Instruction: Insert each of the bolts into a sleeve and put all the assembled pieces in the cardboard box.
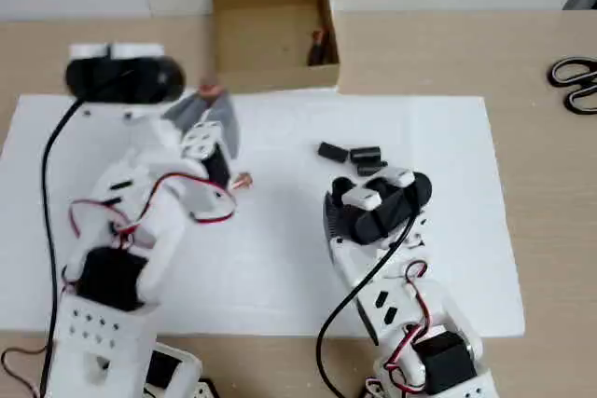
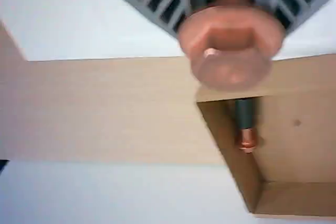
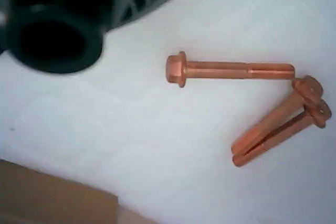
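- Two grey ribbed jaws of the left gripper are clenching a copper flanged bolt by its shank. The head is pointing outward, just beside the near corner of the cardboard box.
- One assembled piece, dark tube with a copper tip showing, is lying inside the box against a side wall.
- One right gripper is hovering low over the white sheet. Its jaws are grasping a black sleeve, whose open bore is facing the wrist camera.
- Three loose bolts are lying on the sheet near that sleeve, one alone and two touching side by side.
- Several spare sleeves are lying on the sheet just beyond the right arm.
- One pair of scissors is resting on the tabletop, well apart from the box.
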`<state>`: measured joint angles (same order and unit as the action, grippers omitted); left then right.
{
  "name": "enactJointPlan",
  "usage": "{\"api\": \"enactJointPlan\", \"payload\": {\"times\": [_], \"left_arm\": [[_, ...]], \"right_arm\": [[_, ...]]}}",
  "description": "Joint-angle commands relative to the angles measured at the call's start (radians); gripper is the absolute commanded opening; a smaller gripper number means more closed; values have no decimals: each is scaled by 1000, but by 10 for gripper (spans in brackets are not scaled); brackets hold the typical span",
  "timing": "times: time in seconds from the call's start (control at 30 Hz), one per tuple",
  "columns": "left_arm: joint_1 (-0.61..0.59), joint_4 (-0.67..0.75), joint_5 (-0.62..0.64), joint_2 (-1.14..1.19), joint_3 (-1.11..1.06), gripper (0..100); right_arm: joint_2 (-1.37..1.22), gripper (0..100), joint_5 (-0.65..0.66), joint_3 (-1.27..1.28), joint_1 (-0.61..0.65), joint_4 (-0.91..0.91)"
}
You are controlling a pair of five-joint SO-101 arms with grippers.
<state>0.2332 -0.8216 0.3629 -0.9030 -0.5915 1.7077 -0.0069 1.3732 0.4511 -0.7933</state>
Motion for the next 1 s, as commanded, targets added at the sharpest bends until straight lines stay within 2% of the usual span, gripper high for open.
{"api": "enactJointPlan", "payload": {"times": [0.0, 0.17, 0.33, 0.53, 0.97], "left_arm": [[57, 55, 15, 71, 85, 6], [184, 157, 14, 133, 21, 6], [250, 273, 14, 149, -85, 6], [288, 278, 14, 146, -119, 6], [270, 253, 14, 44, -108, 6]], "right_arm": [[12, 6, -15, 6, 10, 50], [12, 6, -120, 3, 22, 70], [12, 6, -129, 11, 134, 67], [12, 6, -129, 12, 140, 65], [15, 6, -129, 41, 139, 73]]}}
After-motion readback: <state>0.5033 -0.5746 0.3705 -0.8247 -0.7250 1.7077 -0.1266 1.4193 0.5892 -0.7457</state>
